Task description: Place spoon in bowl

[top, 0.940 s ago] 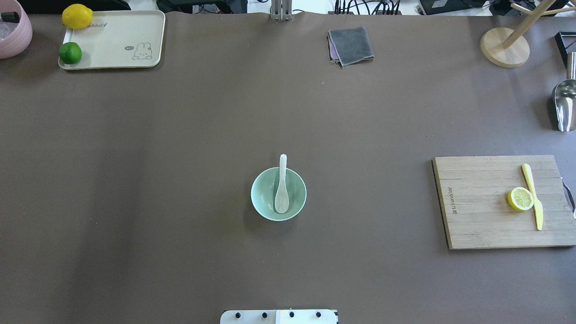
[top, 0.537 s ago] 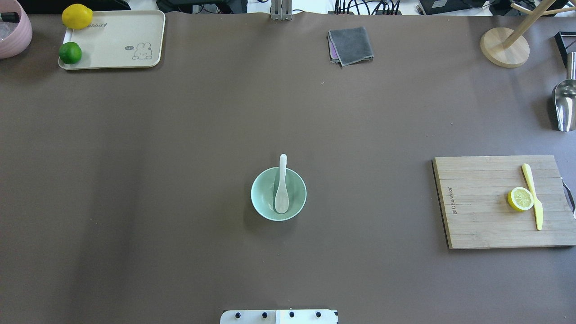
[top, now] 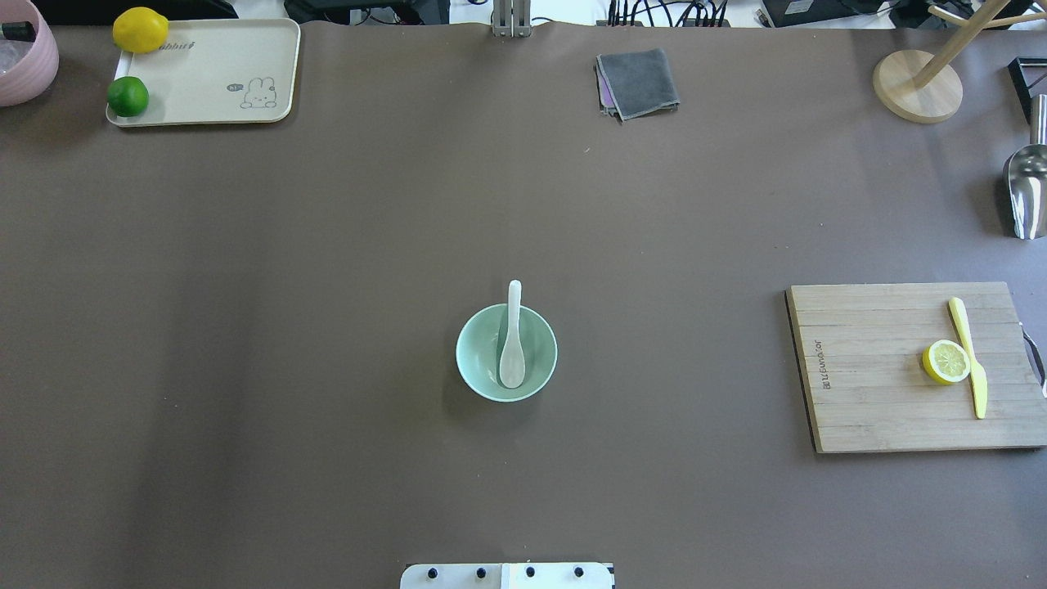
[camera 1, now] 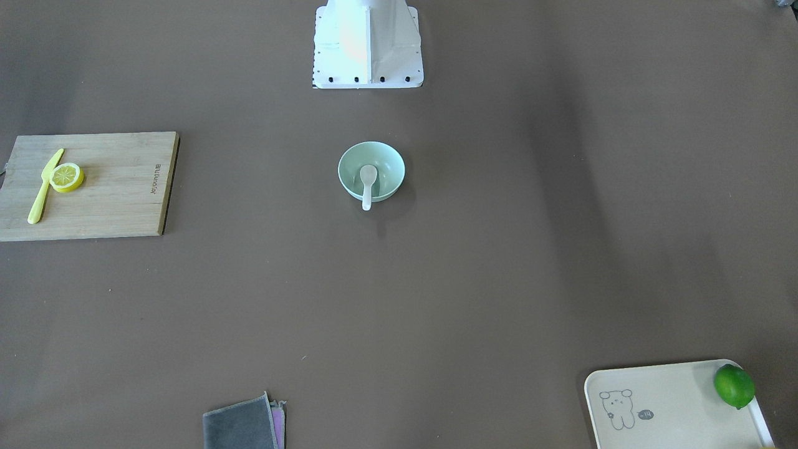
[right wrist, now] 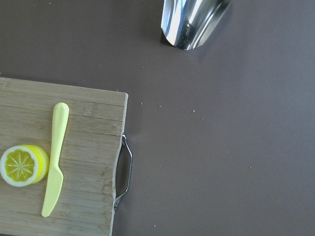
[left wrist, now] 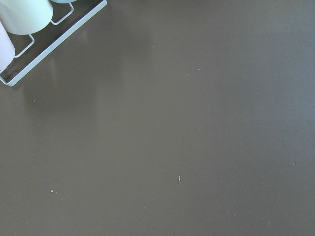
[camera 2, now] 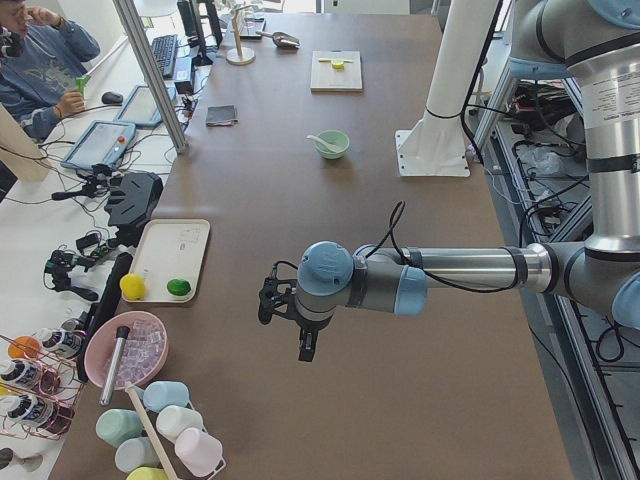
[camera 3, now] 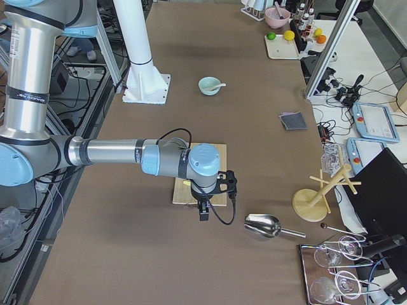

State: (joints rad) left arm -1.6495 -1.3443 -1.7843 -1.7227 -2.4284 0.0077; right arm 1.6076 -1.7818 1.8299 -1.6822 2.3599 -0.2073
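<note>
The white spoon (top: 512, 343) lies in the pale mint-green bowl (top: 470, 372) at the table's middle. Its scoop rests inside and its handle sticks out over the far rim. It also shows in the front view as the spoon (camera 1: 367, 181) in the bowl (camera 1: 346, 179). Neither gripper is in the overhead or front view. The left gripper (camera 2: 303, 347) hangs over bare table far to the left. The right gripper (camera 3: 202, 213) hangs by the cutting board far to the right. I cannot tell whether either is open or shut.
A wooden cutting board (top: 867, 368) with a lemon slice (top: 946, 361) and a yellow-green knife (top: 969, 360) lies at the right. A cream tray (top: 221, 57) with a lemon and a lime, a grey cloth (top: 638, 82), a metal scoop (top: 1026, 196) and a wooden stand (top: 916, 86) line the far edge.
</note>
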